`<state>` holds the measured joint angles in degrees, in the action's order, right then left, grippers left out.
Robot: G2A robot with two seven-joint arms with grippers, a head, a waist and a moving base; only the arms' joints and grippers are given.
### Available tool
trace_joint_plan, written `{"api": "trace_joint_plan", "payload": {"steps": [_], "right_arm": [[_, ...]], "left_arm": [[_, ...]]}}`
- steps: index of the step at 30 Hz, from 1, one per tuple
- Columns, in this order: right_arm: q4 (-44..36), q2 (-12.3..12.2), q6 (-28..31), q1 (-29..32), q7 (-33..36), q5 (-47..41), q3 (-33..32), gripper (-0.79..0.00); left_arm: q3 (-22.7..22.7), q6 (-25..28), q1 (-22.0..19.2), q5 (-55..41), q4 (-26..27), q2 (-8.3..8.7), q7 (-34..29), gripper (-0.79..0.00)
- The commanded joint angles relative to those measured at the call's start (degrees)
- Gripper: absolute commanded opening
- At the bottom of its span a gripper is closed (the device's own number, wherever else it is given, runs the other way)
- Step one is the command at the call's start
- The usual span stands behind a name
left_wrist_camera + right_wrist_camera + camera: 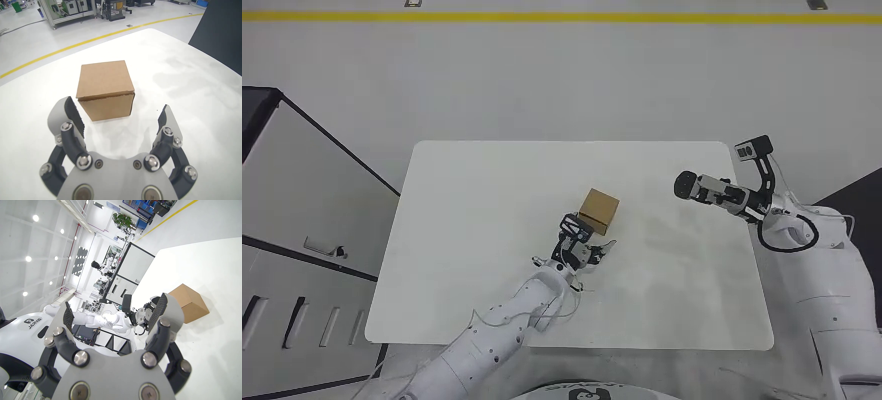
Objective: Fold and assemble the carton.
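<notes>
A small brown carton [599, 209] stands closed as a cube near the middle of the white table [492, 200]. In the left wrist view the carton [105, 89] has its top flap folded down, with a thin gap along the near edge. My left gripper [118, 108] is open just in front of the carton, apart from it, with nothing between its fingers; from above the left gripper [590, 252] sits just near of the box. My right gripper [115, 304] is open and empty, held off the table at the right side [687, 185]. The carton [191, 306] lies beyond it.
A grey cabinet [292, 240] stands left of the table. The table's right edge [757, 270] runs close to the right arm. A yellow floor line [562, 16] runs behind the table.
</notes>
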<state>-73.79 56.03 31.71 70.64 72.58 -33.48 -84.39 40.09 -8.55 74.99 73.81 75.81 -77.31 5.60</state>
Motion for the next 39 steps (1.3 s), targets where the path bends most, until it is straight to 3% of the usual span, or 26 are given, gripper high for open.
{"api": "trace_joint_plan", "payload": {"steps": [1, 8, 32, 39], "right_arm": [[0.00, 0.00, 0.00, 0.00, 0.00, 0.00, 0.00, 0.000], [0.00, 0.00, 0.00, 0.00, 0.00, 0.00, 0.00, 0.000], [0.00, 0.00, 0.00, 0.00, 0.00, 0.00, 0.00, 0.000], [0.00, 0.00, 0.00, 0.00, 0.00, 0.00, 0.00, 0.000]], "left_arm": [[0.63, -1.56, 0.26, -1.31, -0.37, -0.28, 0.70, 0.000], [-0.38, -6.84, 0.09, -4.20, -3.19, -2.24, 2.47, 0.000], [-2.30, -9.27, -4.11, -9.13, -14.18, -8.03, 11.78, 0.000], [-2.65, -7.86, -5.16, -10.16, -17.10, -9.45, 12.60, 0.000]]}}
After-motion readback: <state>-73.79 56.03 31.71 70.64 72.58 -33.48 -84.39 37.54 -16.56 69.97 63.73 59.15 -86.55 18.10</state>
